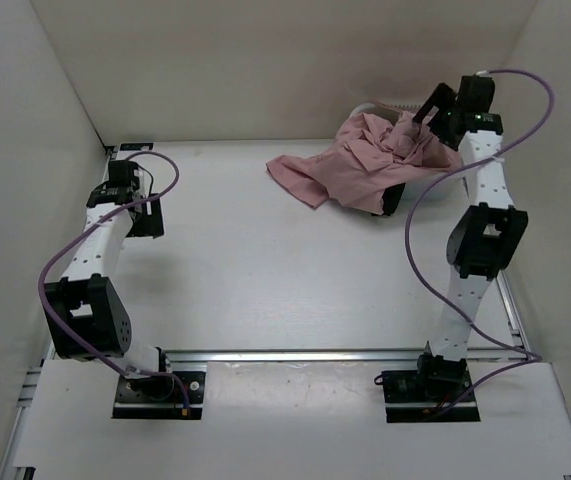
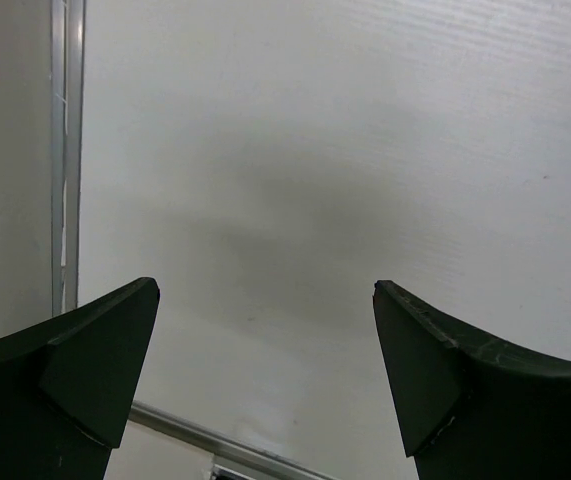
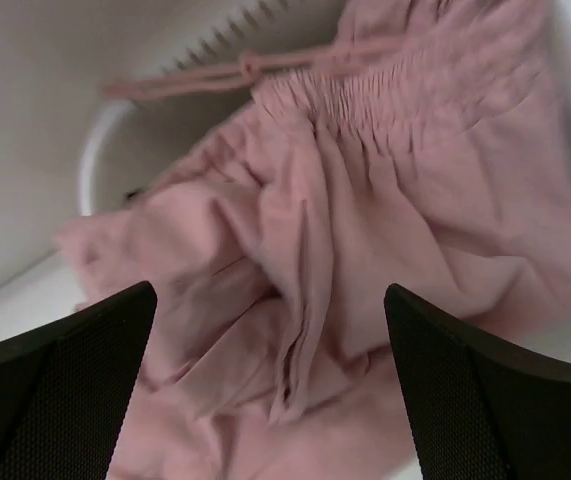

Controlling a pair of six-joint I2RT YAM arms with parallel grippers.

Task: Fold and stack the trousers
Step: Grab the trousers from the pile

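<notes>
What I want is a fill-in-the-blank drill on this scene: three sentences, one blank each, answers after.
1. The trousers lie crumpled, and their colour is ____.
2. The right end effector hangs over the trousers with its fingers ____.
3. The left end effector is open and holds ____.

Missing words: pink; open; nothing.
</notes>
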